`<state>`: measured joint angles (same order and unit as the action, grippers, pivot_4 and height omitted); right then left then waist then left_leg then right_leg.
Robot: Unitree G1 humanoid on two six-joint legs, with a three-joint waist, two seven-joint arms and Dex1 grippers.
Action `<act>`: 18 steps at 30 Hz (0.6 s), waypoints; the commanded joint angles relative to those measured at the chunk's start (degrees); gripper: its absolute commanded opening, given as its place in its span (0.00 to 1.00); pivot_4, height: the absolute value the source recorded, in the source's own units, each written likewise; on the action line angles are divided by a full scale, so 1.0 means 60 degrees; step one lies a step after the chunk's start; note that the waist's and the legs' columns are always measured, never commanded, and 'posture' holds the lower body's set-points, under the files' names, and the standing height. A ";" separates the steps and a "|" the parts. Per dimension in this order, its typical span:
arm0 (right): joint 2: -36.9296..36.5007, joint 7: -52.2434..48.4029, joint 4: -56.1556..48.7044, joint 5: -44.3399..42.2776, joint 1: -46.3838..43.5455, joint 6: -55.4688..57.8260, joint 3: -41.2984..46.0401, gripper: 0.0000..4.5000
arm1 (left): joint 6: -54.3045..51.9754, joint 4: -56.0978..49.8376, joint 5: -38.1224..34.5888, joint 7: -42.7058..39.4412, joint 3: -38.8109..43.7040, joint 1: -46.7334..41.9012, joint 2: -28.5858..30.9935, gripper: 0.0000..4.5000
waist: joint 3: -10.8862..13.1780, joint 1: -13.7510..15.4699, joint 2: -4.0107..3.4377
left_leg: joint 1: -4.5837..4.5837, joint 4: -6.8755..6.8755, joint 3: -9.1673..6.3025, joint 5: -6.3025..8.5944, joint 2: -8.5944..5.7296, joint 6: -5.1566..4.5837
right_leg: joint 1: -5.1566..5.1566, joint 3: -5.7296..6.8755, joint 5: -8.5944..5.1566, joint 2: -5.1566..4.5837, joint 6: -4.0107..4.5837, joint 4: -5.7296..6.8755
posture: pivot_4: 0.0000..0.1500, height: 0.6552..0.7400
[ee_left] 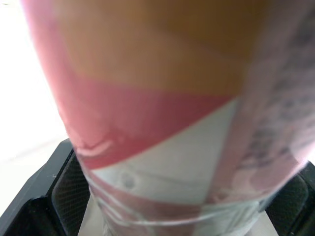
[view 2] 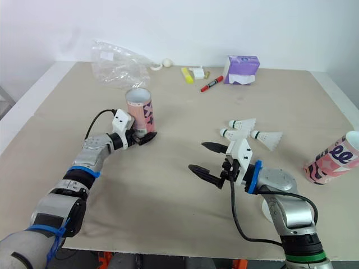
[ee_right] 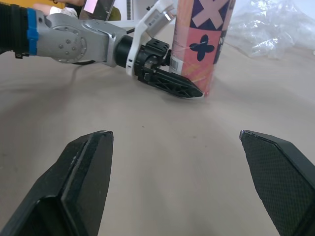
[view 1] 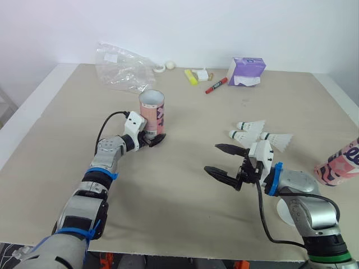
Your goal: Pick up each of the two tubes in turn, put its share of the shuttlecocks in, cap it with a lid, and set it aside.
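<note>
1. Nearest, at about 5 o'clock on the counter [view 1: 179, 218], a white disc [view 1: 284, 213] lies flat, partly hidden by the right arm.
2. Just beyond it, the right claw [view 1: 212, 158] hovers low over bare counter with its fingers spread wide and nothing between them. It points toward 9 o'clock.
3. At 3 o'clock, at the counter's edge, the second tube [view 1: 339, 162] stands upright, pink with dark marks, its open end up. It is well apart from both claws.
4. At 1 o'clock from the right claw, near it, three shuttlecocks [view 1: 252, 126] lie in a loose cluster on the counter. Their white feather skirts point toward 3 o'clock and their cork ends toward 9 o'clock.
5. At about 10 o'clock from the counter's middle, the tube [view 1: 152, 112] stands upright with its open mouth up, pink with a dark pattern.
6. The left claw [view 1: 152, 140] is pinching the tube low down, at its base. In the left wrist view the fingers [ee_left: 64, 191] sit on either side of it, and the right wrist view shows one finger lying against its foot.
7. Farthest, along the back edge, a crumpled clear bag [view 1: 120, 68] lies at 11 o'clock.
8. A small white ball [view 1: 169, 65], a yellow highlighter [view 1: 190, 77] and a red marker [view 1: 216, 85] lie around 12 o'clock.
9. A purple box [view 1: 247, 72] sits at 1 o'clock.
</note>
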<state>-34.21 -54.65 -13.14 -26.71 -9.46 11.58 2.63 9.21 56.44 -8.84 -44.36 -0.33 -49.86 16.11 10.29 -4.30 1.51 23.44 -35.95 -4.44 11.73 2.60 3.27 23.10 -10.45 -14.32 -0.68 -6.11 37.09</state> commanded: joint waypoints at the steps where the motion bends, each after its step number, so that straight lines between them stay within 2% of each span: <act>1: -0.0105 0.0032 -0.0425 -0.0076 0.0022 -0.0005 0.0175 0.98 | 0.0535 0.0148 0.0025 -0.0199 0.0190 -0.0322 -0.0043 1.00 | 0.0000 0.0001 0.0000 | 0.0001 0.0000 -0.0001 0.0000 0.0000 0.0000 | 0.0000 0.0000 0.0000 0.0000 0.0000 0.0000 | 1.00 1.00; 6: -0.0150 -0.0020 -0.0378 -0.0044 0.0045 -0.0033 0.0192 0.98 | 0.0856 0.0174 -0.0027 -0.0313 0.0300 -0.0250 -0.0056 1.00 | 0.0000 0.0001 0.0000 | 0.0003 0.0000 -0.0004 0.0000 -0.0001 0.0000 | 0.0000 0.0000 -0.0001 0.0001 -0.0001 0.0000 | 1.00 1.00; 7: -0.0156 -0.0025 -0.0373 -0.0038 0.0049 -0.0032 0.0187 1.00 | 0.0873 0.0165 -0.0055 -0.0304 0.0341 -0.0226 -0.0060 0.95 | 0.0000 0.0001 0.0000 | 0.0003 0.0000 -0.0004 0.0000 -0.0001 0.0000 | 0.0000 0.0000 -0.0001 0.0001 -0.0001 0.0000 | 1.00 1.00; 13: -0.0172 -0.0085 -0.0344 0.0001 0.0048 -0.0017 0.0084 1.00 | 0.0993 0.0070 -0.0111 -0.0387 0.0451 -0.0085 -0.0024 0.95 | 0.0000 0.0001 0.0000 | 0.0003 0.0000 -0.0007 0.0000 -0.0001 0.0000 | 0.0000 0.0000 -0.0001 0.0002 -0.0001 0.0000 | 1.00 1.00; 14: -0.0167 -0.0094 -0.0327 0.0012 0.0033 -0.0016 0.0062 1.00 | 0.0996 0.0076 -0.0106 -0.0397 0.0459 -0.0071 -0.0022 0.85 | 0.0000 0.0001 0.0000 | 0.0003 0.0000 -0.0007 0.0000 0.0000 0.0000 | 0.0000 0.0000 -0.0001 0.0002 -0.0001 0.0000 | 1.00 1.00; 15: -0.0160 -0.0098 -0.0316 0.0024 0.0017 -0.0014 0.0041 1.00 | 0.1008 0.0081 -0.0099 -0.0403 0.0465 -0.0059 -0.0024 0.83 | 0.0000 0.0001 0.0000 | 0.0003 0.0000 -0.0007 0.0000 0.0000 0.0000 | 0.0000 0.0000 -0.0001 0.0002 -0.0001 0.0001 | 1.00 1.00; 17: -0.0148 -0.0100 -0.0303 0.0035 -0.0023 0.0000 0.0016 1.00 | 0.1016 0.0086 -0.0085 -0.0388 0.0473 -0.0052 -0.0033 0.66 | 0.0000 0.0001 0.0000 | 0.0003 0.0000 -0.0008 0.0000 0.0000 0.0000 | 0.0000 0.0000 0.0000 0.0003 -0.0001 0.0001 | 1.00 1.00; 18: -0.0141 -0.0097 -0.0305 0.0037 -0.0042 0.0014 0.0008 1.00 | 0.1021 0.0085 -0.0048 -0.0306 0.0471 -0.0045 -0.0028 0.61 | 0.0000 0.0001 0.0000 | 0.0003 0.0000 -0.0008 0.0000 0.0000 0.0000 | 0.0000 0.0001 -0.0001 0.0003 -0.0001 0.0001 | 1.00 1.00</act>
<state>-34.51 -54.92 -13.14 -26.13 -9.10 11.74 2.41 14.15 58.00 -9.00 -46.53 1.64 -50.12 15.73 10.29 -4.30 1.51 23.45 -35.95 -4.48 11.73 2.60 3.27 23.09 -10.45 -14.32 -0.66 -6.12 37.10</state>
